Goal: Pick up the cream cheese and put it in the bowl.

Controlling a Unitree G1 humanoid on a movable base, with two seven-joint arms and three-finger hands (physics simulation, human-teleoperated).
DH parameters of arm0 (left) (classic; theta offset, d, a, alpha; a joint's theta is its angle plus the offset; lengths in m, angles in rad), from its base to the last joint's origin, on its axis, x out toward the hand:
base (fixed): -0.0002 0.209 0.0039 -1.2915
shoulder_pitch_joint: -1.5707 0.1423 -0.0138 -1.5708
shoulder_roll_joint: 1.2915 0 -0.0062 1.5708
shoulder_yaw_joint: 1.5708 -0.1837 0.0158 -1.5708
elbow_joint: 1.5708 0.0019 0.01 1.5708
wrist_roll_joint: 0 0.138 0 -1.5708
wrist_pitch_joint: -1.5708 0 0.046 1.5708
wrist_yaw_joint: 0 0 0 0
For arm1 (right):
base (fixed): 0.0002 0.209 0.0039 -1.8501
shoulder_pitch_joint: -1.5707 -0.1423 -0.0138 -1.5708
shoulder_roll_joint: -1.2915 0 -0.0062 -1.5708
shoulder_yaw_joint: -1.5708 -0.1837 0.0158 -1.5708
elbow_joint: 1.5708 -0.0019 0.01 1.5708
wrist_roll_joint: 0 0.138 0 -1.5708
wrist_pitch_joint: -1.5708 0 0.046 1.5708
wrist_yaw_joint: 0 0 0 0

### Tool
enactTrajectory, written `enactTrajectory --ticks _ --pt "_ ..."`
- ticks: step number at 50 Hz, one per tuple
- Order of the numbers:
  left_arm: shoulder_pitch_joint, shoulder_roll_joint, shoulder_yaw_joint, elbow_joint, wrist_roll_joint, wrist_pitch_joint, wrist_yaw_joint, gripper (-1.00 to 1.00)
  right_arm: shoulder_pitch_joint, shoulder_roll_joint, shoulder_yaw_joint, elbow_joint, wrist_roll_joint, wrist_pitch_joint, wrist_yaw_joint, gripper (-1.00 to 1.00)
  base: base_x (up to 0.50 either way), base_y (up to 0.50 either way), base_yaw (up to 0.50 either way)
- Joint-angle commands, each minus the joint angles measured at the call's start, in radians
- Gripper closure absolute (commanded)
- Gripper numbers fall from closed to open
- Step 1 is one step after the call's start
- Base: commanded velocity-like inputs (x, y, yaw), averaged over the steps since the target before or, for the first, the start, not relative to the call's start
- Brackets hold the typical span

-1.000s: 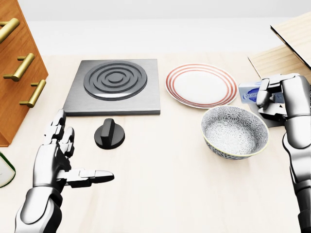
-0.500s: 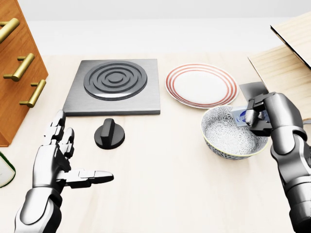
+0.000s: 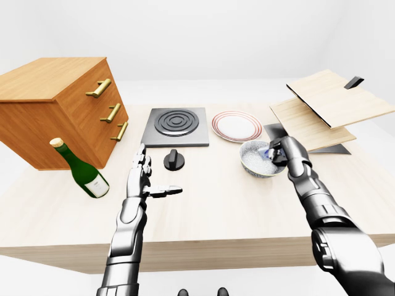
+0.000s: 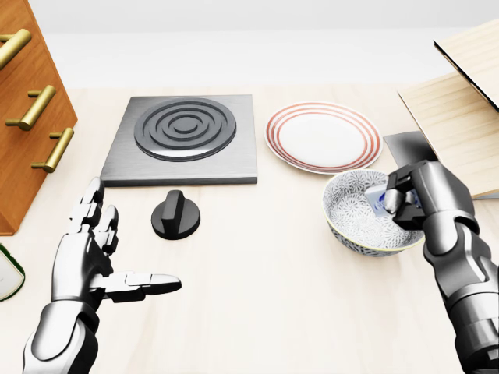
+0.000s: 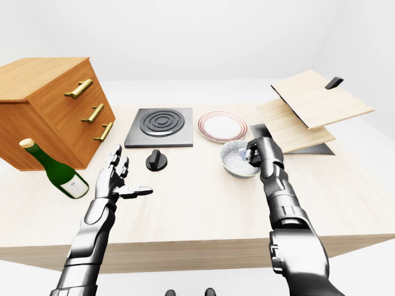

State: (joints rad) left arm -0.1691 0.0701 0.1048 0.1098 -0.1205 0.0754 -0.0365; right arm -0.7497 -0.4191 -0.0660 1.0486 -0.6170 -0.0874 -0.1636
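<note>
The cream cheese, a small blue and white packet, is held in my right hand, whose fingers are closed round it. The hand holds it just inside the right rim of the patterned bowl, low over the bowl's hollow. Most of the packet is hidden by the fingers. My left hand is open and empty at the lower left of the head view, palm turned inward, well away from the bowl.
A red-ringed plate lies above the bowl. A grey hob and a black knob lie to the left. A wooden drawer cabinet and a wine bottle stand far left. Wooden boards lie at right.
My right hand carried the cream cheese left and down, from beside the bowl's right side to inside its right rim. The left hand stayed still.
</note>
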Motion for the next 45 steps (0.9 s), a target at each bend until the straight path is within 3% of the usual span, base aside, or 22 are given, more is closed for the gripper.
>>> enactTrajectory --ticks 1,7,10,11,12,15,17,19,21,30,40,45 --pt "0.000 0.001 0.002 -0.001 -0.003 0.002 0.001 -1.00 -0.011 0.002 0.000 -0.007 -0.082 0.000 -0.025 1.00 0.00 0.00 0.00" --pt "-0.001 0.001 0.001 0.003 -0.002 0.000 0.001 -1.00 -0.014 0.002 -0.001 -0.003 -0.082 0.000 -0.025 0.99 0.00 0.00 0.00" --pt "-0.003 0.001 0.002 0.008 -0.002 -0.004 0.002 -1.00 -0.013 0.000 -0.003 -0.006 -0.078 0.000 -0.022 0.64 0.00 0.00 0.00" --pt "-0.003 0.001 0.001 0.008 -0.002 -0.004 0.001 -1.00 -0.013 0.000 -0.004 -0.006 -0.077 0.000 -0.022 0.21 0.00 0.00 0.00" --pt "-0.003 0.001 0.001 0.008 -0.002 -0.004 0.001 -1.00 -0.013 0.000 -0.004 -0.006 -0.077 0.000 -0.023 -0.03 0.00 0.00 0.00" --pt "-0.002 0.001 0.000 0.010 0.000 -0.006 0.002 -1.00 -0.014 -0.002 -0.005 -0.008 -0.075 0.000 -0.022 -0.37 0.00 0.00 0.00" --pt "-0.003 0.001 0.000 0.010 0.000 -0.006 0.002 -1.00 -0.015 -0.003 -0.006 -0.010 -0.074 0.000 -0.020 -0.38 0.00 0.00 0.00" --pt "-0.005 0.002 0.001 0.008 -0.001 -0.002 0.003 -1.00 -0.015 -0.005 -0.008 -0.016 -0.071 0.000 -0.017 -0.52 0.00 0.00 0.00" --pt "-0.006 0.002 0.001 0.007 0.000 -0.002 0.003 -1.00 -0.017 -0.007 -0.010 -0.023 -0.067 0.000 -0.014 -0.97 0.00 0.00 0.00" --pt "-0.013 0.004 0.001 0.015 0.002 -0.003 0.003 -1.00 -0.063 -0.067 -0.094 -0.217 0.030 0.000 -0.113 -1.00 0.00 0.00 0.00" --pt "-0.007 0.001 -0.003 0.005 0.008 0.000 0.005 -1.00 -0.024 -0.106 -0.148 -0.510 0.109 0.000 -0.060 -1.00 0.00 0.00 0.00" --pt "-0.008 -0.002 -0.006 0.002 0.012 0.002 0.006 -1.00 0.004 -0.101 -0.155 -0.593 0.120 0.034 -0.033 -1.00 0.00 0.00 0.00"
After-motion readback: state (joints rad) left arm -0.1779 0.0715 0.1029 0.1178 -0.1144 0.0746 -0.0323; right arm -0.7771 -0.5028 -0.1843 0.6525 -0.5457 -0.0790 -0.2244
